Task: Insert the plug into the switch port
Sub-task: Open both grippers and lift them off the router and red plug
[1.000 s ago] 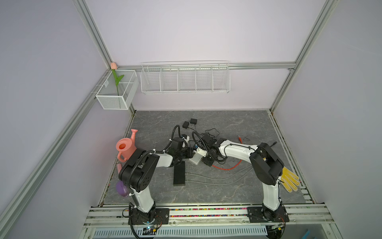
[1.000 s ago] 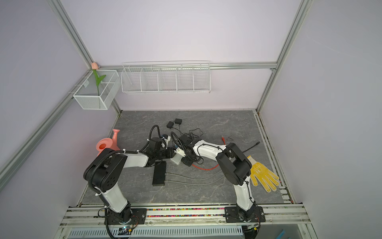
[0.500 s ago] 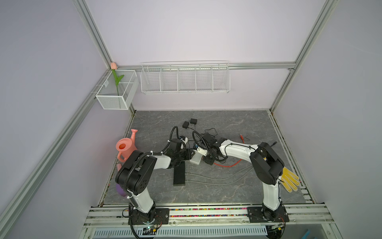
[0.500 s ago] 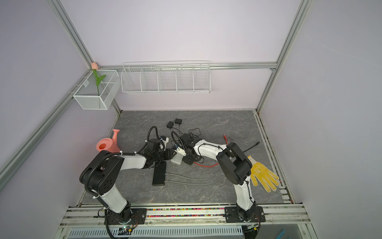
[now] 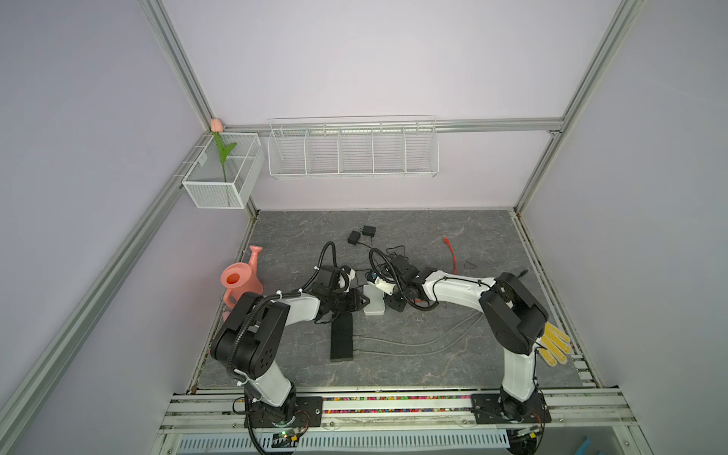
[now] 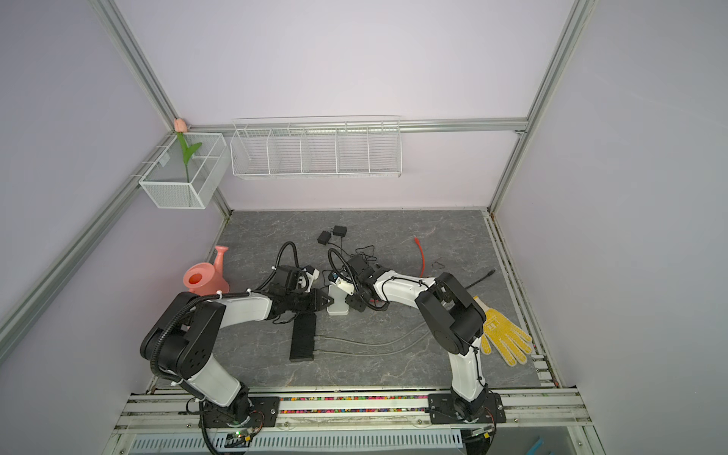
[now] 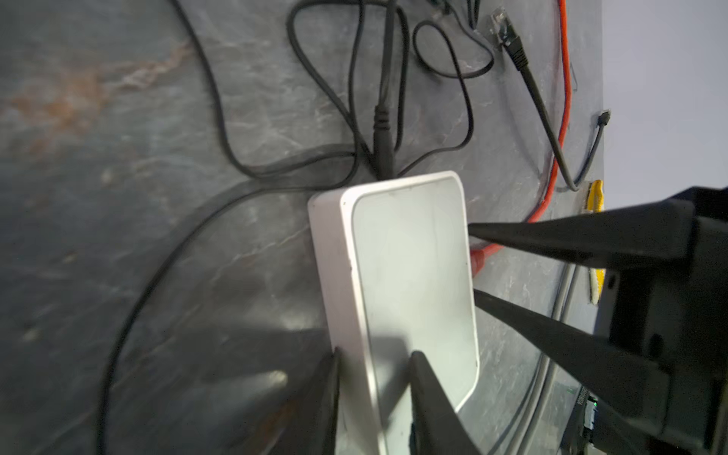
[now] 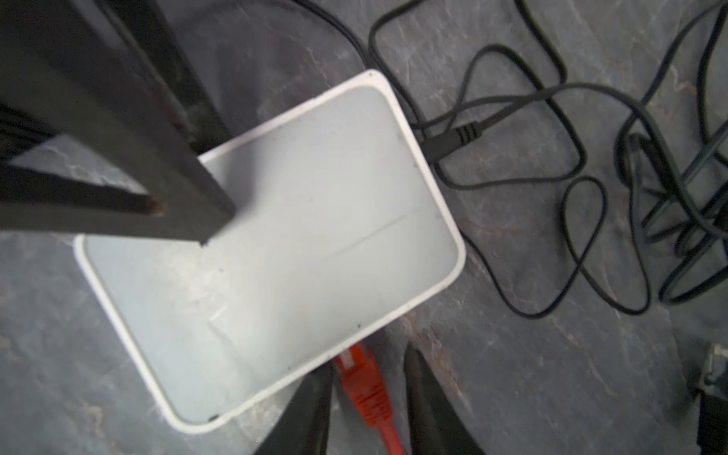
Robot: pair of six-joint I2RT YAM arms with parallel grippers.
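My left pincer [image 7: 377,352] pinches the white switch [image 8: 275,244] on the counter [image 8: 512,374]; my right pincer [image 8: 368,366] is spread around the red plug [image 8: 360,378], which looks pushed in; I should back away straight, no bumping.

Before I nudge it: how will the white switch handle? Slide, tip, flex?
White switch: broad, thin, hard-looking plastic shell, so probably rigid, light, unlikely to tip. Smooth table: it likely slides. Red plug and black lead meet its sides, so they may tug or pivot it.
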